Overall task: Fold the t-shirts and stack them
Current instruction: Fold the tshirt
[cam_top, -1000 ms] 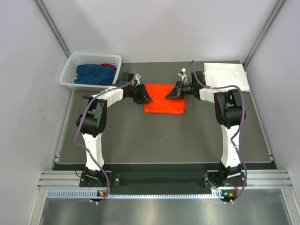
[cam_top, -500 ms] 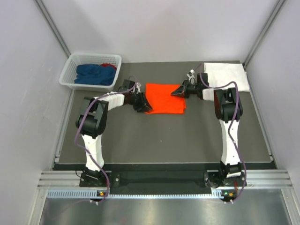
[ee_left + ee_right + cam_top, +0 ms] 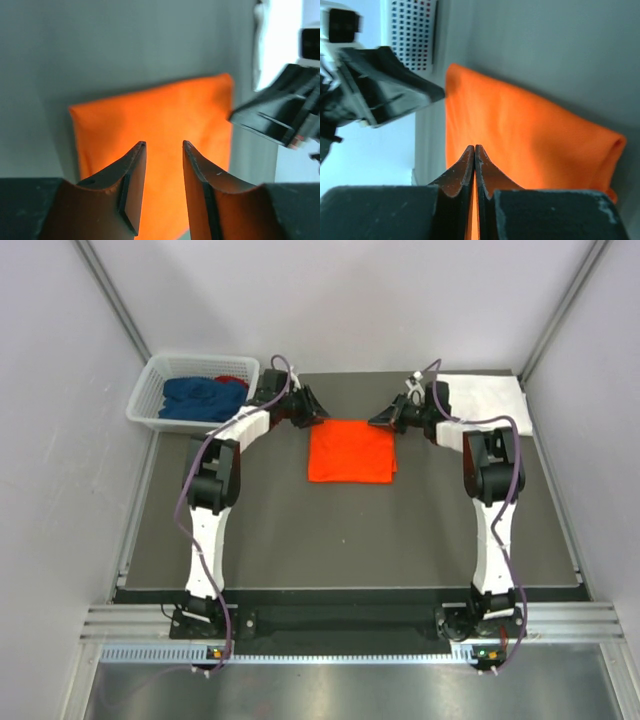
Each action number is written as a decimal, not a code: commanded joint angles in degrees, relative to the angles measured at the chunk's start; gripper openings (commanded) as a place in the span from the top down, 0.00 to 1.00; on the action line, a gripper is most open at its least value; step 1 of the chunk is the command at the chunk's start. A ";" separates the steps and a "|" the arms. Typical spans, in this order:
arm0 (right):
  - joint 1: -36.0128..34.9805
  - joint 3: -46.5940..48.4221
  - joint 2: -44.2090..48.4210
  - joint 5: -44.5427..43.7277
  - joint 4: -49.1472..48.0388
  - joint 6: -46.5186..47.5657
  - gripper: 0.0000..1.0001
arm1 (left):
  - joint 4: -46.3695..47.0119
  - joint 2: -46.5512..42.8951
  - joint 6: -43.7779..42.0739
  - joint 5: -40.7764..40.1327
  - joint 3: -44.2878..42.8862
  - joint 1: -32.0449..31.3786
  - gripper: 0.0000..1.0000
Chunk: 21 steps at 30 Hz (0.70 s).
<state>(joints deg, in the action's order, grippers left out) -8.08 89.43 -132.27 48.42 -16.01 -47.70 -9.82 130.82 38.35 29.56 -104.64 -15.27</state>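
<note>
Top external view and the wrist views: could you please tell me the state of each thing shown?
orange t-shirt: folded flat on the table.
white t-shirt: folded, far right corner.
dark blue t-shirt: crumpled in the basket.
red t-shirt: crumpled in basket, mostly hidden.
left gripper: fingers apart, empty.
right gripper: fingers shut, empty.

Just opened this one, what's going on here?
Two arms are working on the orange t-shirt, which lies folded flat mid-table. Both grippers hang near its far corners: the left gripper open with nothing in it, the right gripper shut, apparently not on cloth. A white t-shirt lies folded at the far right corner. The blue t-shirt and red t-shirt sit unfolded in the basket at far left.
</note>
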 commanded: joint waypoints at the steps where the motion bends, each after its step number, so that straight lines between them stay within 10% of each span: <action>1: 0.69 2.15 -3.61 -2.72 -1.04 -0.20 1.00 | 4.35 7.67 2.60 1.90 -2.06 1.11 0.60; 15: 2.71 5.41 -0.21 -3.42 6.86 4.19 1.00 | -2.89 5.24 -0.72 4.37 -9.71 2.87 0.59; 21: 1.40 -4.94 12.44 -3.16 11.88 10.69 1.00 | -6.97 -8.55 -5.91 2.43 5.26 2.52 0.59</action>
<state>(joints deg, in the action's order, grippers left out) -6.26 87.77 -130.56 44.99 -5.98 -41.76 -14.39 133.62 36.64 32.75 -106.56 -12.53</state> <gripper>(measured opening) 0.004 0.409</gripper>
